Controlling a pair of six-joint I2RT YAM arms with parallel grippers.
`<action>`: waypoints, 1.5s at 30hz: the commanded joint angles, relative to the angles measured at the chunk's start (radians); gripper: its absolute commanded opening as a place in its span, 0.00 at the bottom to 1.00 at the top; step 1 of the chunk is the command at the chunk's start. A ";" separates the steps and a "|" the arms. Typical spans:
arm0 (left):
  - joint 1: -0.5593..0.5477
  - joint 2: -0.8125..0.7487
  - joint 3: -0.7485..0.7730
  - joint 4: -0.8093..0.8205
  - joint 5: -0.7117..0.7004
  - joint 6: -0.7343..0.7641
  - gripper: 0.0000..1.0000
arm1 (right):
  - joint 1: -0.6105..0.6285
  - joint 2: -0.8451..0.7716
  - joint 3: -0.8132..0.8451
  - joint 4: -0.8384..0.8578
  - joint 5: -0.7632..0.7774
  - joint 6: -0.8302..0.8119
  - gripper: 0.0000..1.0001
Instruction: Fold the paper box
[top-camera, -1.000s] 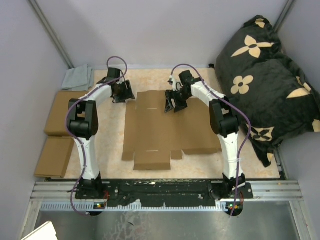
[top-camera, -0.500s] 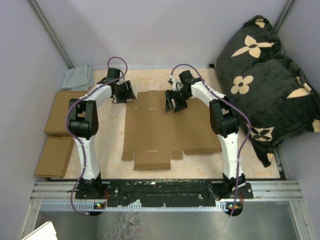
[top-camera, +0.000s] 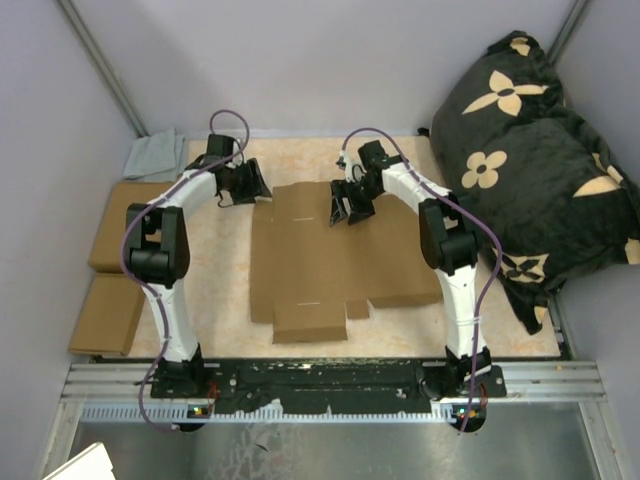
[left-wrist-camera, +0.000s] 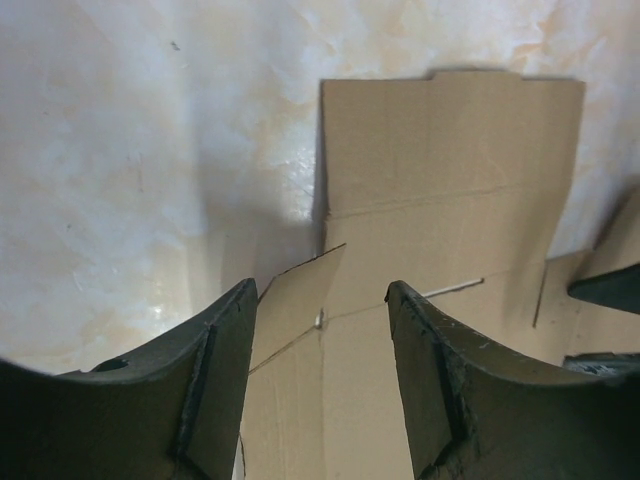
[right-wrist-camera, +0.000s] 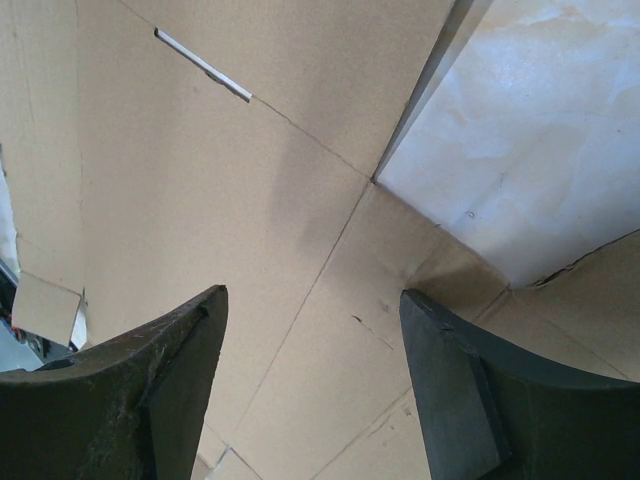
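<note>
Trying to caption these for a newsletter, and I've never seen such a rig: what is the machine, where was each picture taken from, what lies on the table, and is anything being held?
These are two robot arms bolted at the near edge of a table. One picture looks down from above. The other two come from a camera on each wrist, so the dark shapes at the bottom are that arm's own fingers. On the table lies the paper box, unfolded into a flat sheet. The left gripper is at its far left corner, and the right gripper is over its far part. Both are open and hold nothing. At the left lie smaller brown boxes and a grey cloth. At the right is a black flowered cushion.
</note>
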 joint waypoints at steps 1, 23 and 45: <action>-0.009 -0.060 -0.053 -0.009 0.103 -0.019 0.60 | -0.009 0.101 -0.026 -0.017 0.138 -0.035 0.72; -0.063 -0.198 -0.310 -0.035 0.041 0.025 0.51 | -0.009 0.096 -0.038 -0.018 0.146 -0.032 0.72; -0.062 -0.056 -0.089 -0.062 -0.032 0.042 0.51 | -0.020 0.059 0.015 -0.015 0.162 0.001 0.71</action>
